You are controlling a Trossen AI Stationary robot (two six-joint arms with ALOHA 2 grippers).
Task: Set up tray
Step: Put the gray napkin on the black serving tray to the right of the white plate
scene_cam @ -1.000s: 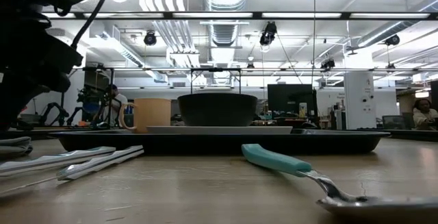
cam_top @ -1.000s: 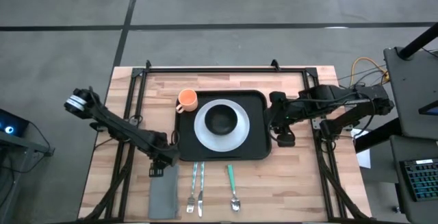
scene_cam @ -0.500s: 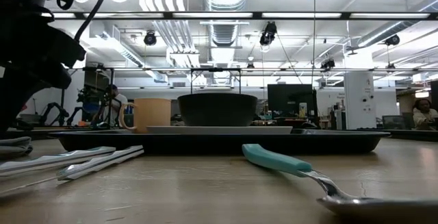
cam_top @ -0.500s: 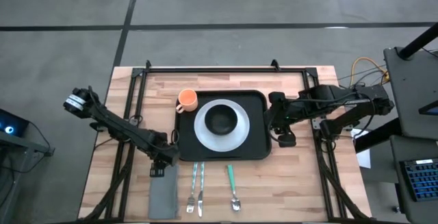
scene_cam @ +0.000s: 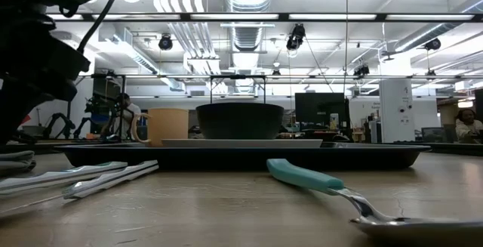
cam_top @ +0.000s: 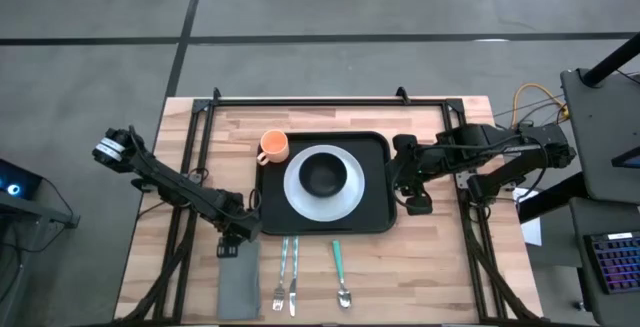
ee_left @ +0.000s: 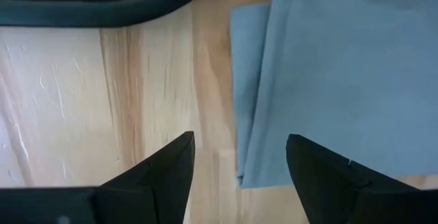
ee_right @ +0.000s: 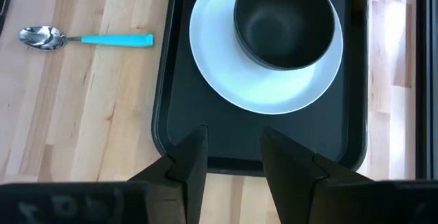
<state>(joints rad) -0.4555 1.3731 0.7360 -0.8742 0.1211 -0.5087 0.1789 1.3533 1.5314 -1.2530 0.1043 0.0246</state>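
From above, the black tray (cam_top: 323,184) sits mid-desk, nearer the far edge, holding a white plate (cam_top: 322,184), dark bowl (cam_top: 322,173) and orange cup (cam_top: 273,146). The left gripper (cam_top: 236,239) is by its near-left corner, fingers spread over the grey napkin (ee_left: 328,80). The right gripper (ee_right: 229,157), fingers parted, faces the tray's right rim.

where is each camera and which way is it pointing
High view: above the table, looking straight down on the tray; both arms show.
Low view: at table-top height, looking level across the spoon into the room; a dark arm shows at the side.
Left wrist view: over the napkin, own open fingers showing.
Right wrist view: over the plate and bowl, own open fingers showing.
Shared: high and right wrist both show tray, plate, bowl, spoon.
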